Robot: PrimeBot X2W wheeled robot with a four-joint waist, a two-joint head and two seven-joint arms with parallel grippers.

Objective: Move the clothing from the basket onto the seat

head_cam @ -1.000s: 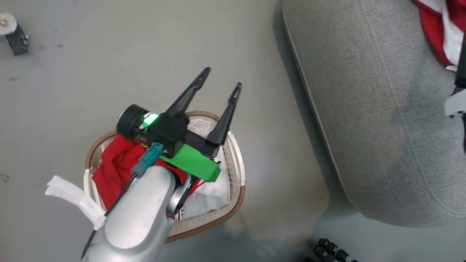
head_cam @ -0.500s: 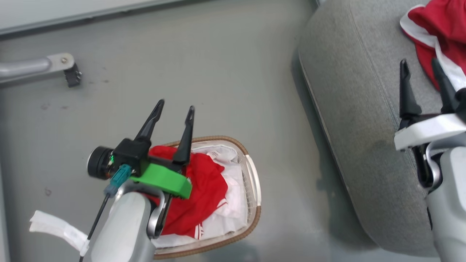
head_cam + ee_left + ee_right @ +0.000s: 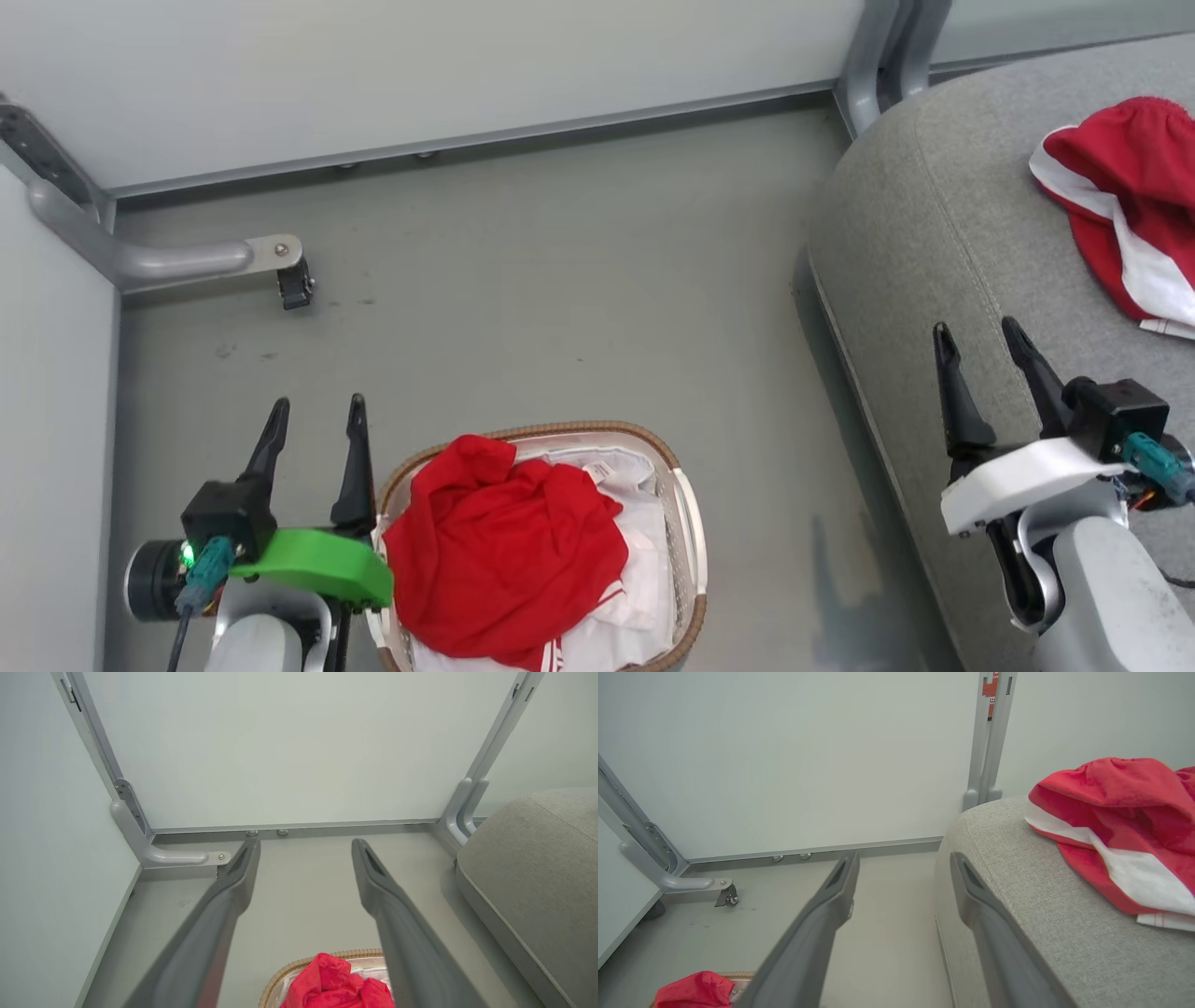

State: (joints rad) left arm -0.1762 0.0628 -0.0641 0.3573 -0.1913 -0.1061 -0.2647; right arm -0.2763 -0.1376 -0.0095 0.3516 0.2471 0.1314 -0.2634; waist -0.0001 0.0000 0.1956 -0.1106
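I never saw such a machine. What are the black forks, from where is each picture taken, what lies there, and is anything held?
It is a wheeled robot with two arms. The black forks are its grasping tools: the left tool and the right tool, both open and empty. The view from above comes from a camera on its head; the two others come from cameras on the wrists, looking along each tool's fingers. On the grey floor stands a basket with red clothing inside. Another red garment lies on the grey seat.
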